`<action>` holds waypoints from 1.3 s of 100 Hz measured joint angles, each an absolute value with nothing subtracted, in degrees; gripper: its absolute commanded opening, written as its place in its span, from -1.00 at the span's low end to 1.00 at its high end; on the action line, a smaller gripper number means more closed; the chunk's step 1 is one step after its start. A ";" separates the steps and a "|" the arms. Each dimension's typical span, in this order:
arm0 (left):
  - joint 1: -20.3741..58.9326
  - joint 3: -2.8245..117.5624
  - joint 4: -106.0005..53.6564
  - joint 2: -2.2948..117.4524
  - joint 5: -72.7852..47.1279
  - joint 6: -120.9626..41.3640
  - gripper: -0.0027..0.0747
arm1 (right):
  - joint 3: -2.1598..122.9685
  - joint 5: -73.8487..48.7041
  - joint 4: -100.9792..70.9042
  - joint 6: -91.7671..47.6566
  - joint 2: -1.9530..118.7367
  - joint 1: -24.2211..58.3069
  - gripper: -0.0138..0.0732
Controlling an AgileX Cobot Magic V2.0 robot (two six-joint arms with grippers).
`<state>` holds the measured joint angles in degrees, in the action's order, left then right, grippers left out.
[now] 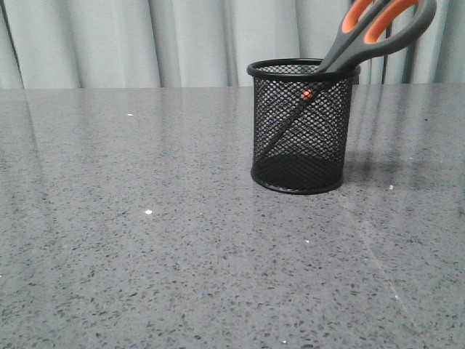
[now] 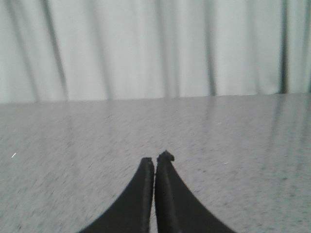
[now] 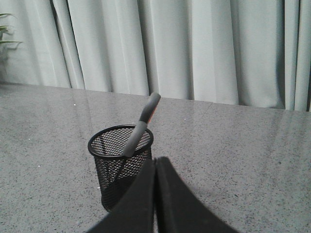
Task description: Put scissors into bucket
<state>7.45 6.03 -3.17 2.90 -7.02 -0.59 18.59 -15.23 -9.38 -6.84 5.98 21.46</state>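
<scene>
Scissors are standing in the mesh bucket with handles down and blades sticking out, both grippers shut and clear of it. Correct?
Not quite. The front view shows the scissors blades-down in the bucket, handles sticking out over the rim. The left gripper and right gripper are shut and clear.

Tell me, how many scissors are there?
1. The scissors stand blades down inside the black mesh bucket, handles leaning over its rim toward the robot's right. Nothing else shows on the table.

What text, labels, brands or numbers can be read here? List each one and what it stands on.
None: no readable text in any view.
scissors: no brand or print visible on the handles, only an orange pivot dot.
bucket: plain black mesh, no label.
table and curtain: unmarked.
</scene>
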 measured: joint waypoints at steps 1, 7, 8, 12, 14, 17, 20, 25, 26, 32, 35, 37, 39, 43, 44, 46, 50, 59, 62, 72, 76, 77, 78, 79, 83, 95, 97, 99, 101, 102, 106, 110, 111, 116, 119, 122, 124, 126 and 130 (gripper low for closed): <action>6.92 5.37 -3.19 2.64 -7.02 0.00 -0.98 | 18.59 -15.23 -9.38 -6.84 5.98 21.46 -0.83; 2.97 2.86 -2.76 1.36 -7.02 2.47 -0.98 | 18.59 -15.23 -9.38 -6.84 5.98 21.46 -0.83; 2.62 2.26 -2.76 0.97 -7.02 2.62 -0.98 | 18.59 -15.23 -9.38 -6.84 5.98 21.46 -0.83; 0.95 0.79 -2.60 0.18 -6.90 3.60 -0.98 | 18.59 -15.23 -9.38 -6.84 5.98 21.46 -0.83; 0.36 0.09 -2.49 -0.06 -6.90 3.88 -0.98 | 18.59 -15.23 -9.38 -6.84 5.98 21.46 -0.83; -0.15 -0.06 -2.45 -0.17 -7.55 4.13 -0.98 | 18.59 -15.23 -9.38 -6.84 5.98 21.46 -0.83; -0.45 0.00 -2.46 -0.17 -6.60 4.41 -0.98 | 18.59 -15.23 -9.38 -6.84 5.98 21.46 -0.83; -0.57 0.00 -2.10 -0.17 -5.48 4.64 -0.98 | 18.59 -15.34 -9.47 -6.84 5.98 21.46 -0.83; -0.57 0.00 -1.97 -0.17 -5.38 4.75 -0.98 | 18.59 -15.33 -9.47 -6.84 5.98 21.46 -0.83; -0.57 0.00 -1.88 -0.17 -5.24 4.76 -0.98 | 18.59 -15.33 -9.47 -6.84 5.98 21.46 -0.83; -0.57 0.00 -1.88 -0.17 -5.22 4.76 -0.98 | 18.59 -15.33 -9.47 -6.84 5.98 21.46 -0.83; -0.57 0.00 -1.88 -0.17 -5.22 4.76 -0.98 | 18.59 -15.33 -9.47 -6.84 5.98 21.46 -0.83; -0.57 0.00 -2.15 -0.17 -5.22 4.76 -0.98 | 18.59 -15.33 -9.47 -6.84 5.98 21.46 -0.83; -0.57 0.00 -2.66 -0.17 -5.44 4.76 -0.98 | 18.59 -15.33 -9.47 -6.84 5.98 21.46 -0.83; -0.57 0.00 -2.79 -0.17 -5.44 4.76 -0.98 | 18.59 -15.33 -9.47 -6.84 5.98 21.46 -0.83; -0.57 0.00 -2.94 -0.17 -5.58 4.76 -0.98 | 18.59 -15.33 -9.47 -6.84 5.98 21.46 -0.83; -0.57 0.00 -3.21 -0.17 -5.71 4.76 -0.98 | 18.59 -15.33 -9.47 -6.84 5.98 21.46 -0.83; -0.57 0.00 -3.54 -0.17 -5.84 4.76 -0.98 | 18.59 -15.33 -9.47 -6.84 5.98 21.46 -0.83; -0.57 0.00 -3.54 -0.17 -5.93 4.76 -0.98 | 18.59 -15.33 -9.47 -6.84 5.98 21.46 -0.83; -0.57 0.00 -3.54 -0.17 -5.93 4.76 -0.98 | 18.59 -15.33 -9.47 -6.84 5.98 21.46 -0.83; -0.57 0.00 -3.54 -0.17 -5.93 4.76 -0.98 | 18.59 -15.33 -9.47 -6.84 5.98 21.46 -0.83; -0.57 0.00 -3.54 -0.17 -5.93 4.76 -0.98 | 18.59 -15.33 -9.47 -6.84 5.98 21.46 -0.83; -0.57 0.00 -3.54 -0.17 -5.93 4.76 -0.98 | 18.59 -15.33 -9.47 -6.84 5.98 21.46 -0.83; -0.57 0.00 -3.54 -0.17 -5.93 4.76 -0.98 | 18.59 -15.33 -9.47 -6.84 5.98 21.46 -0.83; -0.57 0.00 -3.54 -0.17 -5.93 4.76 -0.98 | 18.59 -15.33 -9.47 -6.84 5.98 21.46 -0.83; -0.57 0.00 -3.54 -0.17 -5.93 4.76 -0.98 | 18.59 -15.33 -9.47 -6.84 5.98 21.46 -0.83; -0.57 0.00 -3.54 -0.17 -5.93 4.76 -0.98 | 18.59 -15.33 -9.47 -6.84 5.98 21.46 -0.83; -0.57 0.00 -3.54 -0.17 -5.93 4.76 -0.98 | 18.59 -15.33 -9.47 -6.84 5.98 21.46 -0.83; -0.57 0.00 -3.54 -0.17 -5.93 4.76 -0.98 | 18.59 -15.33 -9.47 -6.84 5.98 21.46 -0.83; -0.57 0.00 -3.54 -0.17 -5.93 4.76 -0.98 | 18.59 -15.33 -9.47 -6.84 5.98 21.46 -0.83; -0.57 0.00 -3.54 -0.17 -5.93 4.76 -0.98 | 18.59 -15.33 -9.47 -6.84 5.98 21.46 -0.83; -0.57 0.00 -3.54 -0.17 -5.93 4.76 -0.98 | 18.59 -15.33 -9.47 -6.84 5.98 21.46 -0.83; -0.57 0.00 -3.54 -0.17 -5.93 4.76 -0.98 | 18.59 -15.33 -9.47 -6.84 5.98 21.46 -0.83; -0.57 0.00 -3.54 -0.17 -5.93 4.76 -0.98 | 18.59 -15.33 -9.47 -6.84 5.98 21.46 -0.83; -0.57 0.00 -3.54 -0.17 -5.93 4.76 -0.98 | 18.59 -15.33 -9.47 -6.84 5.98 21.46 -0.83; -0.57 0.00 -3.54 -0.17 -5.93 4.76 -0.98 | 18.59 -15.33 -9.16 -6.84 5.98 21.46 -0.83; -0.57 0.00 -3.54 -0.17 -5.93 4.76 -0.98 | 18.47 -15.33 -8.73 -6.84 5.98 21.46 -0.83; -0.57 0.00 -3.54 -0.17 -5.93 4.76 -0.98 | 18.34 -15.21 -8.29 -6.84 5.98 21.46 -0.83; -0.57 0.00 -3.54 -0.17 -5.93 4.76 -0.98 | 17.90 -14.86 -7.29 -6.84 5.98 21.34 -0.83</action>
<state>-0.57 0.00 -3.54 -0.17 -5.93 4.76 17.90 -14.86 -7.29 -6.84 5.98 21.34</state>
